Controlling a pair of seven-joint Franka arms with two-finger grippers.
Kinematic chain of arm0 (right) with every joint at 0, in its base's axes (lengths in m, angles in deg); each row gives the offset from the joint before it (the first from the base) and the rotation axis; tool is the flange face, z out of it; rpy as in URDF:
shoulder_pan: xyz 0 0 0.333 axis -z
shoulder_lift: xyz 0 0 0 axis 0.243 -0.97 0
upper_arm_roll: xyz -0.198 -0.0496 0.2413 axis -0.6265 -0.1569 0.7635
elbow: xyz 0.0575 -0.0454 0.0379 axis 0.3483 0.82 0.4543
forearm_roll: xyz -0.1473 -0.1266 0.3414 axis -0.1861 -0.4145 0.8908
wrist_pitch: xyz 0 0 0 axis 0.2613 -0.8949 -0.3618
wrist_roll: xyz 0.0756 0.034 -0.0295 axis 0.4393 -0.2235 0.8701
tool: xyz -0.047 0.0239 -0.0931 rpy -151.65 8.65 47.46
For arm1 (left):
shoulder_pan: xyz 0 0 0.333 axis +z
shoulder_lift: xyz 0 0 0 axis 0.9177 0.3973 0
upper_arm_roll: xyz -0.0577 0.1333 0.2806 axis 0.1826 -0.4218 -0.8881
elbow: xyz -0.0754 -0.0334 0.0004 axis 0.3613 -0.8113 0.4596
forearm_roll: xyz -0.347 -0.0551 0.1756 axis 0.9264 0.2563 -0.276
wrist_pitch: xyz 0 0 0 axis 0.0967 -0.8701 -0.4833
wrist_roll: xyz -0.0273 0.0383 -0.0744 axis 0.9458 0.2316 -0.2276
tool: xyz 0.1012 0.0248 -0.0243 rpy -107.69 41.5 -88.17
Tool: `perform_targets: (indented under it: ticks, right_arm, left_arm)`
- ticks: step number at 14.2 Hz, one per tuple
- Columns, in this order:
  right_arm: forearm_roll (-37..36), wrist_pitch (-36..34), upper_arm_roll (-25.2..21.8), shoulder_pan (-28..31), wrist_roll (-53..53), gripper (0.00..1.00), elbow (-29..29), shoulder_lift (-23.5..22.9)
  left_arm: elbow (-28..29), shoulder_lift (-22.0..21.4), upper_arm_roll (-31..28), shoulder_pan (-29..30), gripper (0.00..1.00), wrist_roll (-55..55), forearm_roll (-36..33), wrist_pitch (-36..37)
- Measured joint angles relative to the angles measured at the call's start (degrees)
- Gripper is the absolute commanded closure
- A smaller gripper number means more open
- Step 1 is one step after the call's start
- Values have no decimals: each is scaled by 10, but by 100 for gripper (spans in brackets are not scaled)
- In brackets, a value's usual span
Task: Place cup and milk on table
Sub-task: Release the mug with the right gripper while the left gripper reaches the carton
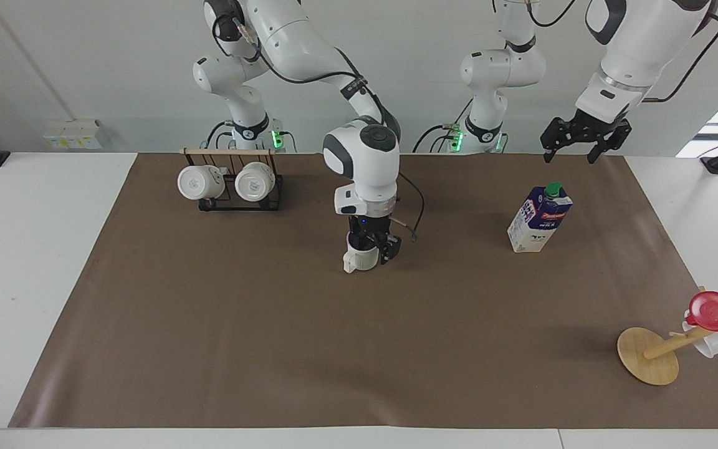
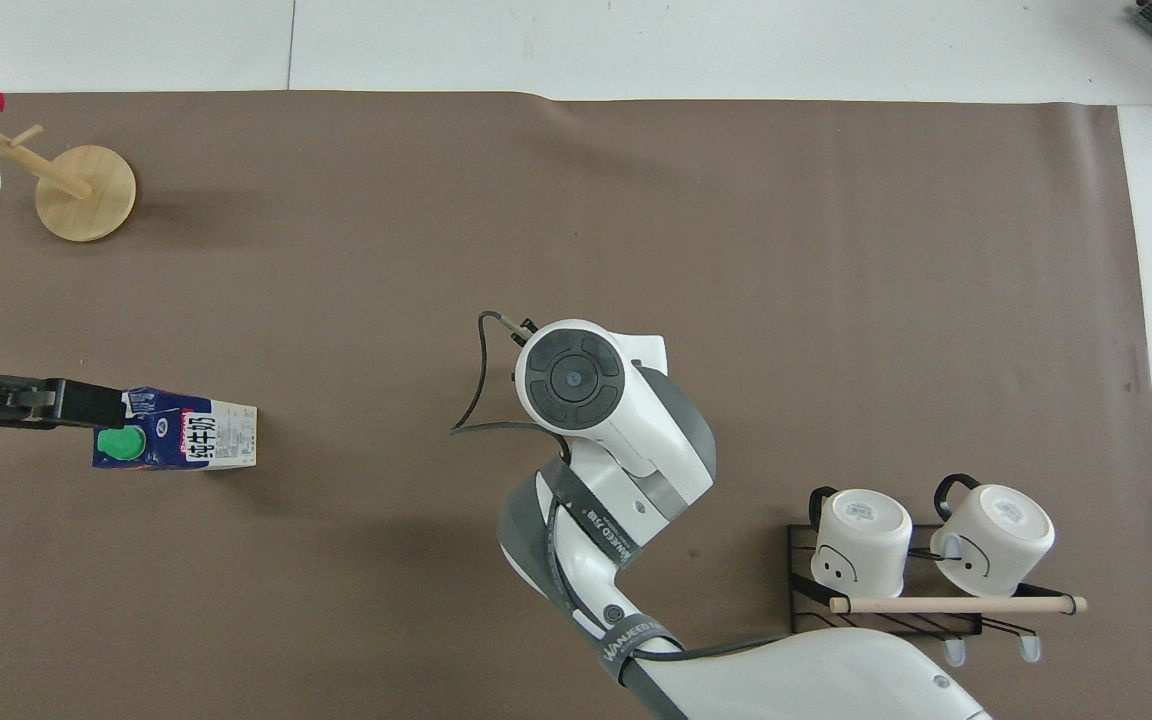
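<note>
Directly beneath the right gripper (image 1: 376,248), at the middle of the brown sheet, the cup (image 1: 360,260) stands upright on the desk (image 1: 35,237), its loop handle turned toward the right arm's end; the gripper's fingers are spread apart and reach down at the cup's rim, one on the side toward the left arm's end, and whether they touch it cannot be told. From above, the right arm's wrist hides both cup and gripper. Toward the left arm's end of the desk from this gripper, well apart, the milk (image 1: 540,218) stands upright on the sheet, green cap on top. Over the brown sheet, above and beside the carton, hangs the left gripper (image 1: 569,149), fingers wide open and holding nothing. The desk is a wide white top covered by a matte brown sheet (image 1: 334,349), with a plain pale wall at the robots' end. Toward the right arm's end from the cup, nearer to the robots, a black wire rack (image 1: 240,196) with a wooden rod carries two white mugs (image 1: 200,182). Farther from the robots than the milk, at the sheet's corner, an upright wooden mug tree (image 1: 649,355) holds a red translucent cup (image 1: 717,312).
</note>
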Motion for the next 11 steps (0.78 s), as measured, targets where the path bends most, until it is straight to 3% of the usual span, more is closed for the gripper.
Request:
perform_targets:
  ticks: [4, 11]
  right_arm:
    - [0, -7, -6, 5, 48, 0, -2, 32]
    - [0, -130, -8, 90, 256, 0, -4, 148]
  left_arm:
    - [38, 0, 0, 1, 0, 28, 0, -49]
    - [102, 0, -2, 21, 0, 43, 0, -121]
